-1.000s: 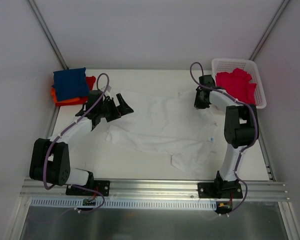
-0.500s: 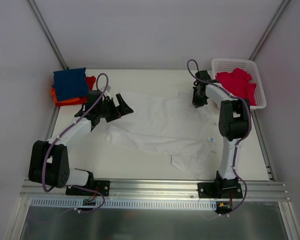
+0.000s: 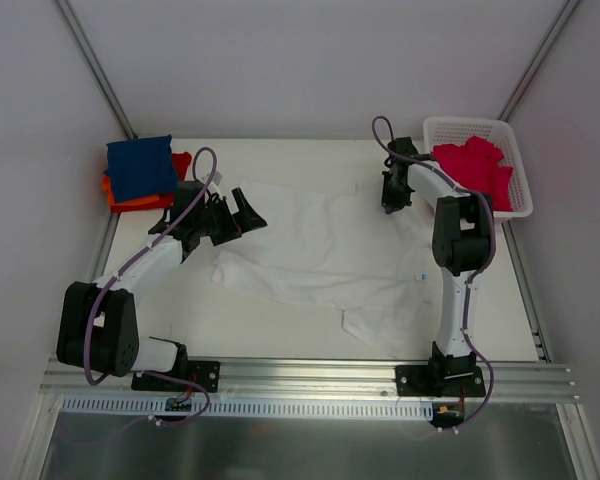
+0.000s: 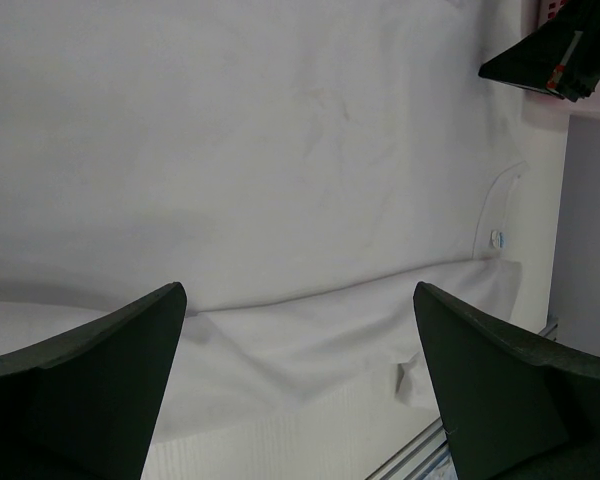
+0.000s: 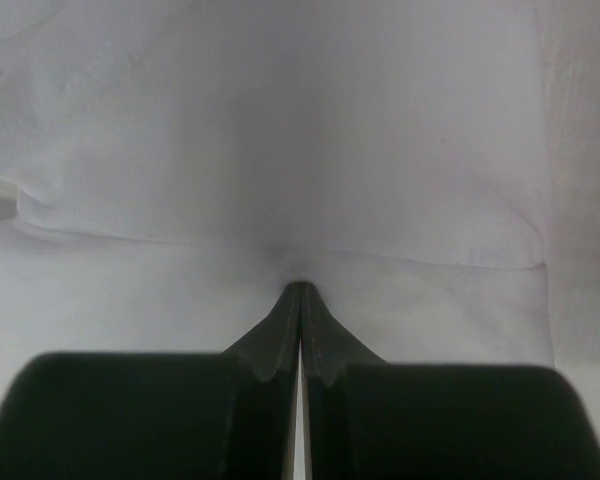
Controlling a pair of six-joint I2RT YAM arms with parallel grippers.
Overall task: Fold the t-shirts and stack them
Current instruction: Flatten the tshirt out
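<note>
One white t-shirt (image 3: pixel 320 245) is spread unfolded across the table (image 3: pixel 280 335), so its fold is judged barely begun. The left gripper (image 3: pixel 245 215) is held wide apart over its left edge. The right gripper (image 3: pixel 388 203) is clamped together on its far right edge. Far left, a navy t-shirt (image 3: pixel 140 167) is stacked folded on an orange-red t-shirt (image 3: pixel 130 201). Far right, crimson-pink t-shirts (image 3: pixel 475 170) are heaped in the basket (image 3: pixel 465 122), unfolded.
</note>
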